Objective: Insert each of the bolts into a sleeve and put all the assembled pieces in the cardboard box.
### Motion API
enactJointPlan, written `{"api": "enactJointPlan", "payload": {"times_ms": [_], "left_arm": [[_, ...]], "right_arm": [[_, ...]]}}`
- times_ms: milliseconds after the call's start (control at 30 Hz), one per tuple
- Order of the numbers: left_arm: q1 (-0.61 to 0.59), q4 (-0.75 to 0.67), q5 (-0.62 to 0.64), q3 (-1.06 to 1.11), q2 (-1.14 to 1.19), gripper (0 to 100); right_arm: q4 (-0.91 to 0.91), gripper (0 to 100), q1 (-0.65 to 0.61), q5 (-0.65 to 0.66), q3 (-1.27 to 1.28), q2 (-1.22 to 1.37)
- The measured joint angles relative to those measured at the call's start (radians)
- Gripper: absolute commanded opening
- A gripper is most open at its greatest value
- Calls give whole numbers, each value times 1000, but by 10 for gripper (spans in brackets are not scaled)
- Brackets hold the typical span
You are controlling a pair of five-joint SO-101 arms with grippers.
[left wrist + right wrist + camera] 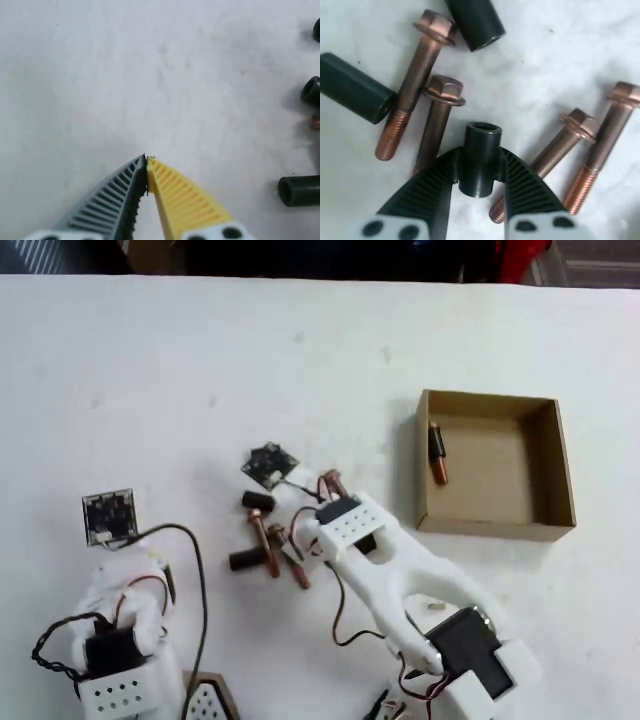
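The right gripper (479, 159) clamps a black sleeve (481, 140) across its middle, one open end showing beyond the fingertips. Just beside it lies the nearest bolt (437, 125), its long axis roughly parallel to the sleeve and its head pointing away from the jaws. Two more bolts (570, 145) lie on the other side. From above, the loose pile (268, 540) sits at about nine o'clock from the right arm's wrist and two o'clock from the left gripper (146, 167), which is pinched shut on nothing over bare table (100, 75). The cardboard box (548, 455), one assembled piece (437, 452) inside, lies near three o'clock of the right arm, the nearer of the two.
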Motion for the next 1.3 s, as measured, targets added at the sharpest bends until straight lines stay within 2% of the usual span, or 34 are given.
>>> {"api": "enactJointPlan", "payload": {"times_ms": [267,400,600,933,1133,1300], "left_arm": [[0,0,0,0,0,23],[0,0,0,0,0,23],[0,0,0,0,0,23],[0,0,0,8,0,23],[20,0,-2,11,0,23],[21,0,-2,11,0,23]], "right_arm": [[15,16,0,0,-18,-8],[117,16,-2,0,-81,-57],[262,16,-2,0,-198,-195],[430,16,0,0,-212,-549],[451,17,141,-64,-184,-720],[364,17,210,-64,-23,-836]]}}
